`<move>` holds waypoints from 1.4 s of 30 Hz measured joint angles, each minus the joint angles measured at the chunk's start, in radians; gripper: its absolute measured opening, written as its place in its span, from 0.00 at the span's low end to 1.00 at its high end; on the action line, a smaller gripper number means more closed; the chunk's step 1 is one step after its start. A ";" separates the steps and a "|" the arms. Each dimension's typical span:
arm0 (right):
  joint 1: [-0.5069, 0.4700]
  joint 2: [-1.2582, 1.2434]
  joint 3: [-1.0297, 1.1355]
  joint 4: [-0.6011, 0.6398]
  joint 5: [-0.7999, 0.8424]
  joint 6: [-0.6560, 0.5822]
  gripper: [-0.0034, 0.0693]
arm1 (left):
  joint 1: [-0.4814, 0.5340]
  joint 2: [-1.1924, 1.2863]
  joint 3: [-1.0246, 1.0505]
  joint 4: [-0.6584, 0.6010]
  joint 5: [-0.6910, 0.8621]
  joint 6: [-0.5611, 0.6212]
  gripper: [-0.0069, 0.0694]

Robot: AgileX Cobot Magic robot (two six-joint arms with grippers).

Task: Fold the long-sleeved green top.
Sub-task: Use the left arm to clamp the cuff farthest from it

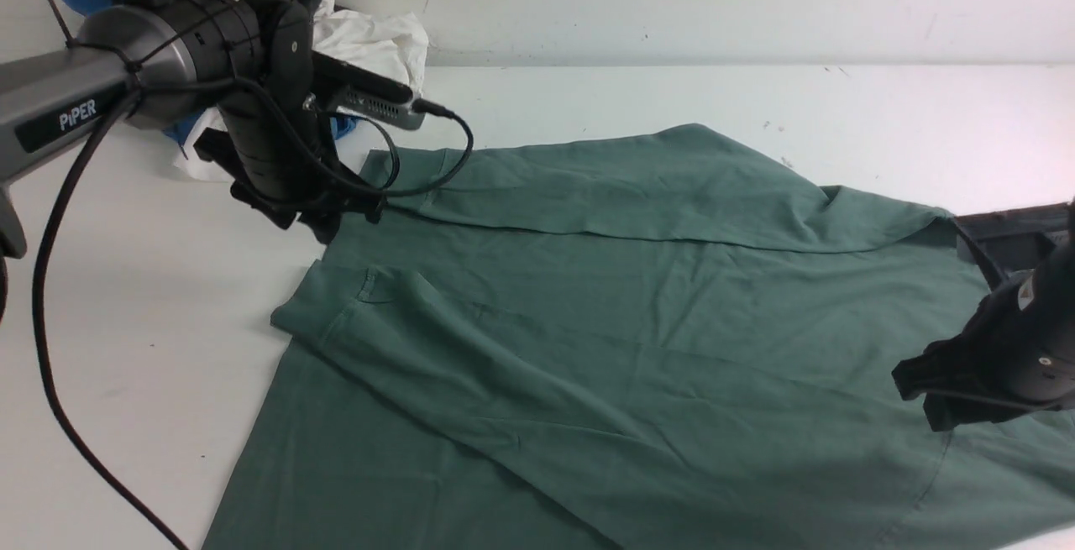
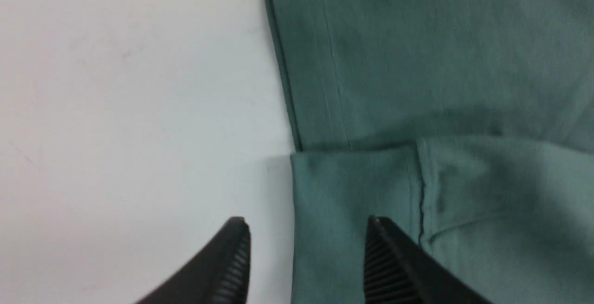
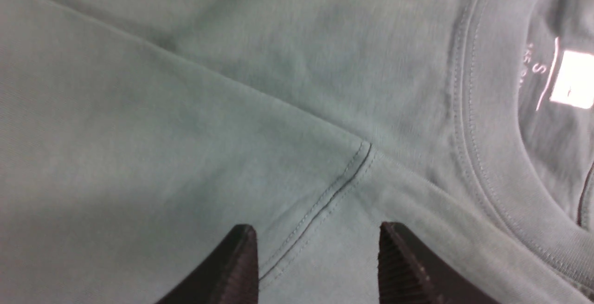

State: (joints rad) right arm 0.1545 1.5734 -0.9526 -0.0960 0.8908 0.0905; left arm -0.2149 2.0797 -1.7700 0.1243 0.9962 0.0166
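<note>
The green top (image 1: 655,348) runs off the bottom and right edges of the front view, its collar (image 3: 487,155) out of sight there. The left arm (image 1: 176,46) covers much of the clothes pile (image 1: 378,42). Print beside the neck label (image 3: 573,79) shows the size letter S; the smaller line is too blurred to read in full

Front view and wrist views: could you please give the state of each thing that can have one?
green long-sleeved top, spread flat, both sleeves folded across the body.
left end effector, open, empty, over the sleeve cuff.
right end effector, open, empty, over the shoulder seam.
other garments, crumpled in a heap.
</note>
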 joint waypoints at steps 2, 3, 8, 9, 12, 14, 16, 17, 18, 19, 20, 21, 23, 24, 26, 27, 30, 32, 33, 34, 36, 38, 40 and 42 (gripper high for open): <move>0.000 0.000 -0.007 0.002 0.005 0.000 0.51 | 0.001 0.020 -0.069 -0.020 0.011 -0.003 0.62; 0.000 0.000 -0.009 0.004 0.006 0.000 0.51 | 0.004 0.042 -0.125 -0.044 0.020 -0.004 0.67; 0.000 0.000 -0.009 0.035 0.004 -0.013 0.51 | 0.013 0.178 -0.324 -0.124 0.011 -0.017 0.70; 0.000 0.000 -0.009 0.043 0.003 -0.021 0.51 | 0.013 0.198 -0.343 -0.124 0.003 -0.017 0.70; 0.000 0.000 -0.009 0.096 -0.003 -0.062 0.51 | 0.013 0.290 -0.418 -0.133 -0.029 -0.048 0.70; 0.000 0.000 -0.009 0.133 -0.005 -0.104 0.51 | 0.013 0.339 -0.450 -0.133 -0.051 -0.064 0.70; 0.000 0.000 -0.009 0.172 -0.010 -0.138 0.51 | 0.013 0.377 -0.470 -0.133 -0.076 -0.073 0.70; 0.000 0.000 -0.009 0.179 -0.011 -0.141 0.51 | 0.013 0.383 -0.472 -0.133 -0.079 -0.074 0.70; 0.000 0.000 -0.009 0.207 -0.013 -0.166 0.51 | 0.013 0.404 -0.477 -0.133 -0.096 -0.080 0.70; 0.000 0.000 -0.009 0.218 -0.014 -0.177 0.51 | 0.013 0.412 -0.477 -0.132 -0.107 -0.080 0.70; 0.000 0.000 -0.009 0.233 -0.015 -0.191 0.52 | 0.013 0.421 -0.478 -0.124 -0.114 -0.081 0.70; 0.000 0.000 -0.009 0.243 -0.015 -0.203 0.52 | 0.013 0.427 -0.478 -0.124 -0.118 -0.081 0.70; 0.000 0.000 -0.009 0.264 -0.016 -0.217 0.52 | 0.013 0.435 -0.479 -0.113 -0.125 -0.088 0.70; 0.000 0.000 -0.009 0.271 -0.016 -0.225 0.52 | 0.013 0.437 -0.481 -0.107 -0.136 -0.091 0.70; 0.000 0.000 -0.009 0.283 -0.017 -0.238 0.52 | 0.013 0.437 -0.482 -0.089 -0.150 -0.104 0.70; 0.000 0.000 -0.009 0.287 -0.017 -0.241 0.52 | 0.013 0.437 -0.482 -0.081 -0.161 -0.114 0.70; 0.000 0.000 -0.009 0.296 -0.017 -0.247 0.52 | 0.013 0.438 -0.482 -0.069 -0.170 -0.131 0.69; 0.000 0.000 -0.009 0.296 -0.017 -0.250 0.52 | 0.013 0.438 -0.482 -0.068 -0.172 -0.133 0.65; 0.000 0.000 -0.009 0.298 -0.017 -0.251 0.52 | 0.013 0.439 -0.482 -0.068 -0.172 -0.133 0.62; 0.000 0.000 -0.009 0.299 -0.017 -0.251 0.52 | 0.013 0.439 -0.482 -0.068 -0.172 -0.133 0.58; 0.000 0.000 -0.009 0.300 -0.017 -0.252 0.52 | 0.013 0.439 -0.482 -0.070 -0.168 -0.133 0.47; 0.000 0.000 -0.009 0.303 -0.017 -0.253 0.52 | 0.013 0.439 -0.482 -0.079 -0.164 -0.130 0.33; 0.000 0.000 -0.009 0.303 -0.017 -0.253 0.52 | 0.013 0.439 -0.482 -0.087 -0.161 -0.121 0.22; 0.000 0.000 -0.009 0.303 -0.017 -0.254 0.52 | 0.013 0.438 -0.482 -0.091 -0.154 -0.109 0.14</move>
State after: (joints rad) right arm 0.1545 1.5734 -0.9615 0.2074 0.8743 -0.1632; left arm -0.2020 2.5173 -2.2517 0.0333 0.8424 -0.0922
